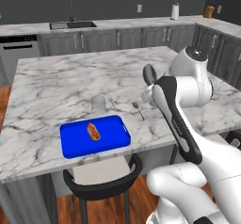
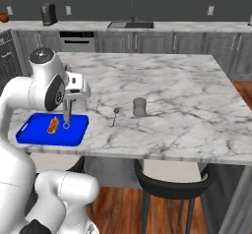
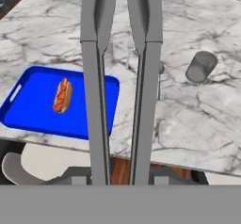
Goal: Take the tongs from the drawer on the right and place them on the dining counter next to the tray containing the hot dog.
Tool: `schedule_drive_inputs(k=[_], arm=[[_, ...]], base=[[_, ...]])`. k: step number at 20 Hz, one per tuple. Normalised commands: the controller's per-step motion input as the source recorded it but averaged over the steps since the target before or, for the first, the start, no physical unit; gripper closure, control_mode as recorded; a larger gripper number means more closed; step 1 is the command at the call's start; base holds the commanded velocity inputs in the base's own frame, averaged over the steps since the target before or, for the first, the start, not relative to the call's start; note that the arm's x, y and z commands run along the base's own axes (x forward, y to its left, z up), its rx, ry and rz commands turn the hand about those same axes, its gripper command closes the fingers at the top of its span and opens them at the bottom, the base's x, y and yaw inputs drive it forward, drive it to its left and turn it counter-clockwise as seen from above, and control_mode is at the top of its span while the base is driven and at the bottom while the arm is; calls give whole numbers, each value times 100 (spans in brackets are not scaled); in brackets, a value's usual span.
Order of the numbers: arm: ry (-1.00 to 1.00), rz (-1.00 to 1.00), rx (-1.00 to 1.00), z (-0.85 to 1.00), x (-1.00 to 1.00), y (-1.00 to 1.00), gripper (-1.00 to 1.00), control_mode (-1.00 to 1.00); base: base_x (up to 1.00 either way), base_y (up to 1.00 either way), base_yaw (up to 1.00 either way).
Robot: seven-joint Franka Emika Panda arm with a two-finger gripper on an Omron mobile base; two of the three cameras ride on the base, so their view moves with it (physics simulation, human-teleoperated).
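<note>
The two-finger gripper [image 2: 68, 102] is closed narrowly on the slender grey metal tongs [image 3: 120, 86], whose two thin arms hang down from it, ringed end lowest, above the near edge of the white marble dining counter [image 1: 61, 82]. In the hand view the flat bright blue tray [image 3: 37, 110] with the small reddish-brown hot dog [image 3: 62, 95] lies at nine o'clock of the tongs, a grey cup [image 3: 201, 66] at two o'clock. Carried upright like this, the tongs seem poised for lowering onto bare marble just beside the tray.
</note>
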Motion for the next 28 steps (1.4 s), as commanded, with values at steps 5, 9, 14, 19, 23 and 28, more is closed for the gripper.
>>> schedule_drive_inputs(k=[5, 9, 14, 19, 23, 28], arm=[[3, 1, 1, -41, 54, 0, 100, -100], [5, 0, 0, -34, 56, 0, 100, -100], [12, 0, 0, -25, 46, 1, 100, -100], [19, 0, 0, -25, 41, 0, 100, -100], [26, -1, 0, -28, 31, 0, 100, -100], [7, 0, 0, -38, 23, 4, 100, -100]], base=[[0, 0, 0], [0, 0, 0], [0, 0, 0], [0, 0, 0], [0, 0, 0], [0, 0, 0]])
